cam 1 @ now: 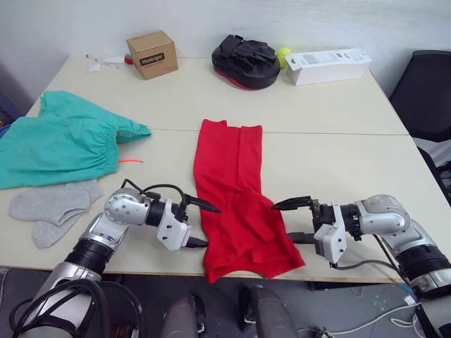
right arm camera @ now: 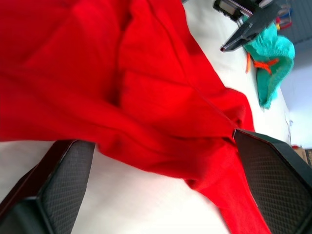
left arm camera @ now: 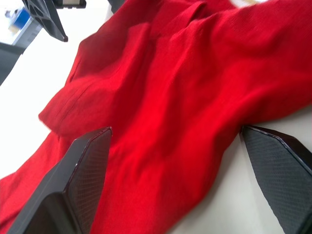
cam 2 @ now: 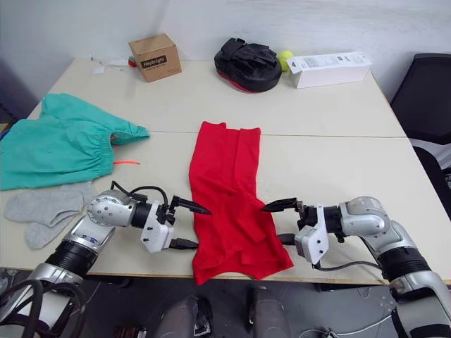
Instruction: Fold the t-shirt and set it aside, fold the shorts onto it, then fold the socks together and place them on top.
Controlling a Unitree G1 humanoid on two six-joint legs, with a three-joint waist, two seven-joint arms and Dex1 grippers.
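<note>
The red t-shirt (cam 1: 232, 190) lies as a long narrow strip down the middle of the table, its near end rumpled at the front edge. My left gripper (cam 1: 211, 226) is open at the shirt's left side near that end, fingers pointing at the cloth. Across from it, my right gripper (cam 1: 282, 222) is open at the shirt's right side. Both wrist views show red cloth (left arm camera: 185, 97) between the spread fingers, with nothing gripped. The teal shorts (cam 1: 63, 141) with an orange drawstring lie spread at the far left. Just in front of them are the grey socks (cam 1: 53, 208).
Along the back of the table (cam 1: 338, 155) stand a cardboard box (cam 1: 151, 54), a black padded mitt (cam 1: 245, 62), a yellow-green ball (cam 1: 283, 53) and a long white box (cam 1: 329, 65). A black chair (cam 1: 426, 98) is off the right side.
</note>
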